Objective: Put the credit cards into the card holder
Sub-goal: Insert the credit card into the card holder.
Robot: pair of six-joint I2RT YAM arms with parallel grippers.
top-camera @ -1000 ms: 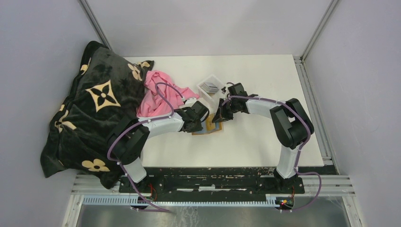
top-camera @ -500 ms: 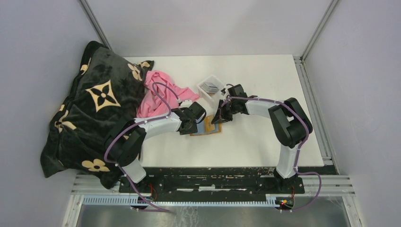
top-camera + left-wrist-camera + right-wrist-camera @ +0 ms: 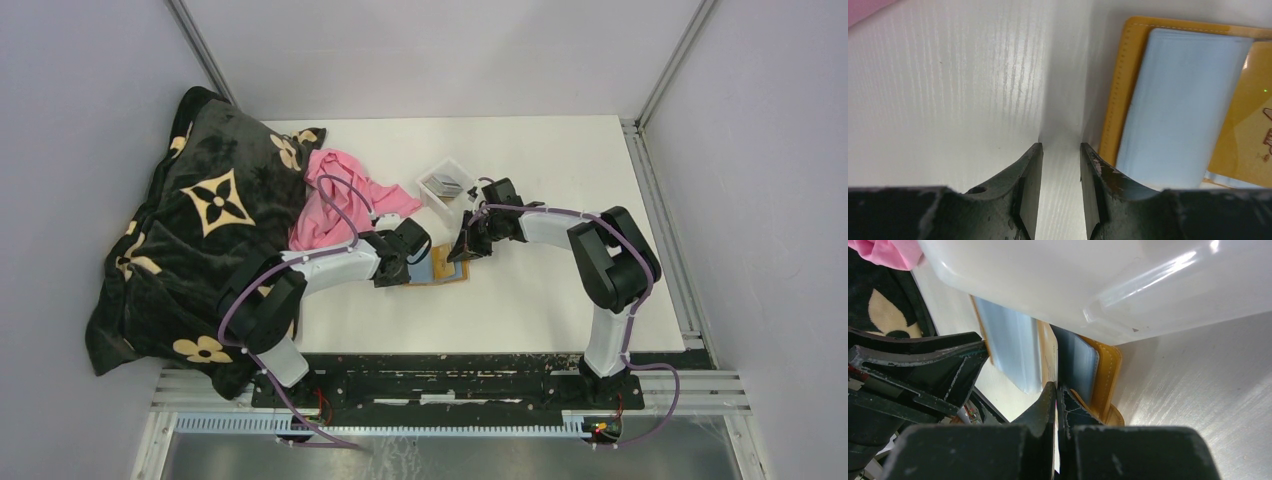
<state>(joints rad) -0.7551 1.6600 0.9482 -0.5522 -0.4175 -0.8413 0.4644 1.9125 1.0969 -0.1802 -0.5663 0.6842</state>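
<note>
1. The left gripper [image 3: 1061, 155] has its fingers apart with nothing between them. Bare white table [image 3: 948, 90] lies under and ahead of it.
2. The card holder [image 3: 1120, 100] lies open and flat, ahead and to the right of the left gripper. Its stitched orange edge is just beside the right-hand fingertip. A pale blue panel [image 3: 1178, 100] fills the nearer half; it cannot be determined whether this is a card or a pocket.
3. The right gripper [image 3: 1056, 390] has its fingers together, with the tips at the card holder's middle fold. I cannot tell whether a thin leaf is nipped between them.
4. Obstruction: a clear plastic tray [image 3: 1073, 280] sits immediately beyond the right gripper. In the right wrist view its wall masks the far part of the card holder.
5. The credit cards [image 3: 445, 184] lie in that tray as a small grey and dark stack, beyond the right gripper and apart from both grippers.
6. A pink cloth [image 3: 335, 205] lies beyond the left gripper. Further to the left, a dark blanket [image 3: 190, 230] with pale flower motifs covers that end of the table.
7. View differences:
   - Only the top view shows the credit cards and the full spread of the cloth and blanket.
   - Only the wrist views show how the fingers stand.
   - The right wrist view also shows the left gripper's black body across the card holder, facing it.
</note>
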